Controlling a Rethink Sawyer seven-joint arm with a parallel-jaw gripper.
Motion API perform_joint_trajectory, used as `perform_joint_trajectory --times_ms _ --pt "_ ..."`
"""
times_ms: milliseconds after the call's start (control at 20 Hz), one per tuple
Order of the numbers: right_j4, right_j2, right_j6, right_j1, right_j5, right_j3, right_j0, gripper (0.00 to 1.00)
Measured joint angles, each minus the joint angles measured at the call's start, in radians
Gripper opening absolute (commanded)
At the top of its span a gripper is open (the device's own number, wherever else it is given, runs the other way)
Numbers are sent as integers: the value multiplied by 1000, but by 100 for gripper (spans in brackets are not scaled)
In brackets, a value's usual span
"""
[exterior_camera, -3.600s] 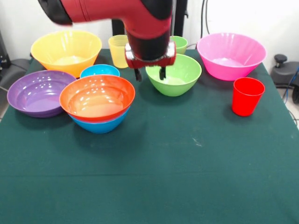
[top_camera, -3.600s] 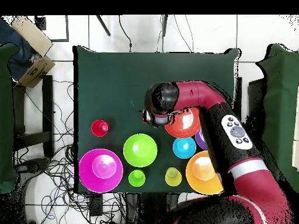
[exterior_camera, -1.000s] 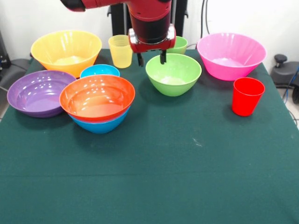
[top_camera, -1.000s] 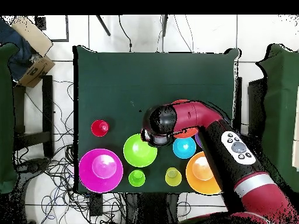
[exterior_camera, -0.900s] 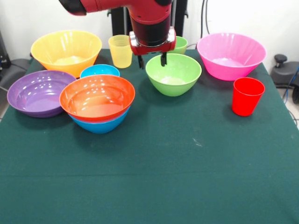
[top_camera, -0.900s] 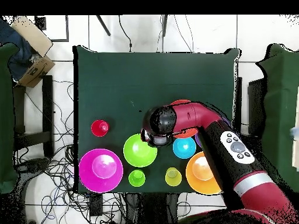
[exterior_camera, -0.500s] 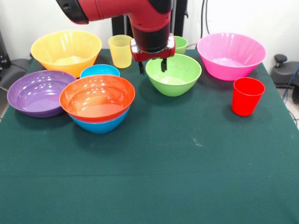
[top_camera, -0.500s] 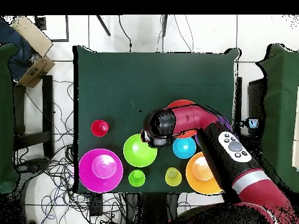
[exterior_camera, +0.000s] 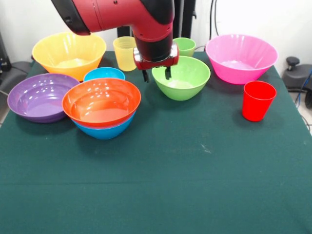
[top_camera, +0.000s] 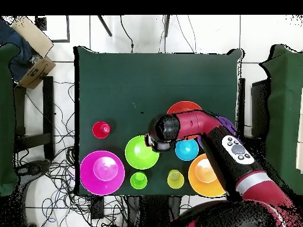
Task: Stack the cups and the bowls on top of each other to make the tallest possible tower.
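My gripper (exterior_camera: 156,74) is open and empty, hanging over the left rim of the green bowl (exterior_camera: 183,78), one fingertip on each side of the rim. The red-orange bowl (exterior_camera: 101,101) sits nested in the big blue bowl (exterior_camera: 105,129). The small blue bowl (exterior_camera: 104,74), purple bowl (exterior_camera: 40,96), yellow-orange bowl (exterior_camera: 69,52) and pink bowl (exterior_camera: 241,57) stand apart. The yellow cup (exterior_camera: 125,52), light green cup (exterior_camera: 185,46) and red cup (exterior_camera: 258,100) stand upright. In the overhead view the gripper (top_camera: 158,143) is beside the green bowl (top_camera: 139,153).
The green table cloth (exterior_camera: 156,185) spreads wide at the near side. A cardboard box (top_camera: 32,52) and cables lie on the floor beyond the table's edges. The arm (top_camera: 237,156) reaches over the red-orange bowl.
My gripper has come down and shifted slightly left, from above the green bowl's back rim to straddling its left rim. The bowls and cups have not moved.
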Motion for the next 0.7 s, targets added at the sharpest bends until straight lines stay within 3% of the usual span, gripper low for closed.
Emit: perform_joint_trajectory --times_ms 700 --pt "-66 -35 0 65 -68 0 -1 100"
